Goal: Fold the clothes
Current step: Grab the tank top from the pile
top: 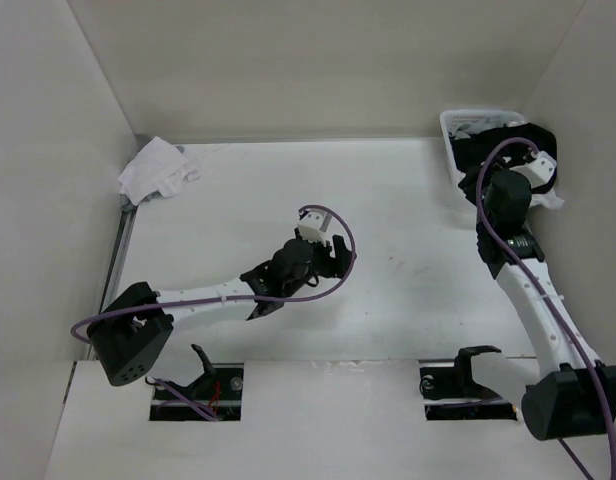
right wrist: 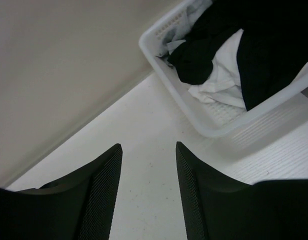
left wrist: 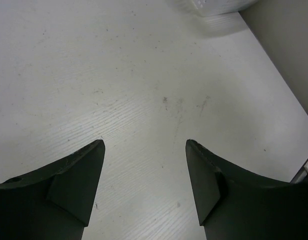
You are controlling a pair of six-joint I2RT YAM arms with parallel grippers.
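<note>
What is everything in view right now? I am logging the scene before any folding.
table: one, white, under everything.
basket: one, white plastic, far right corner.
black garment: one, black, crumpled in the basket.
white clothes: count unclear, white, in the basket beside the black garment.
cloth bundle: one, white, far left corner.
left gripper: one, black, open over the bare middle of the table.
right gripper: one, black, open, near the basket, holding nothing.

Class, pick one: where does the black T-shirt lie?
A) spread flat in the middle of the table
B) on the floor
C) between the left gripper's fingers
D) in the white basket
D: the black T-shirt lies bunched in the white basket, over white garments.
</note>
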